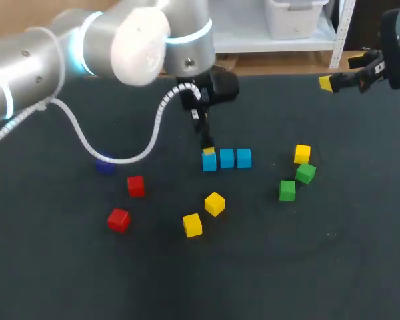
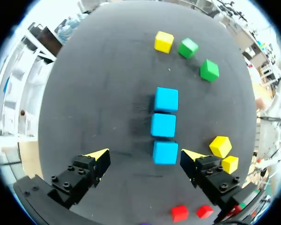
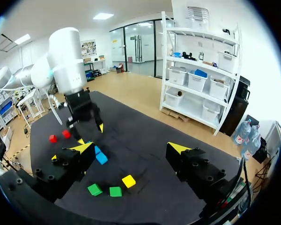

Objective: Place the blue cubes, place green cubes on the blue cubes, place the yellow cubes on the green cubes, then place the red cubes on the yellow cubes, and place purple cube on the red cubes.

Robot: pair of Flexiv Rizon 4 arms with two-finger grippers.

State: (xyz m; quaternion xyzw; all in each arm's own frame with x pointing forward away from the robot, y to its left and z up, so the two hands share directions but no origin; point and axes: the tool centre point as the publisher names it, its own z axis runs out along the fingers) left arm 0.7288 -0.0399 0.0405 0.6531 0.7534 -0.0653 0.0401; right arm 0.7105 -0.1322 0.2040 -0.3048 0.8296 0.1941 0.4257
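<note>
Though unclear overhead, left end effector (image 2: 144, 154) wide above nearest blue cube (image 2: 165, 153).

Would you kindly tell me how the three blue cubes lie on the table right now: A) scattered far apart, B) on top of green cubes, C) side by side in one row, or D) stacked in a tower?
C: the blue cubes form one straight row on the table, the end one lying below the open fingers of the left gripper.
</note>
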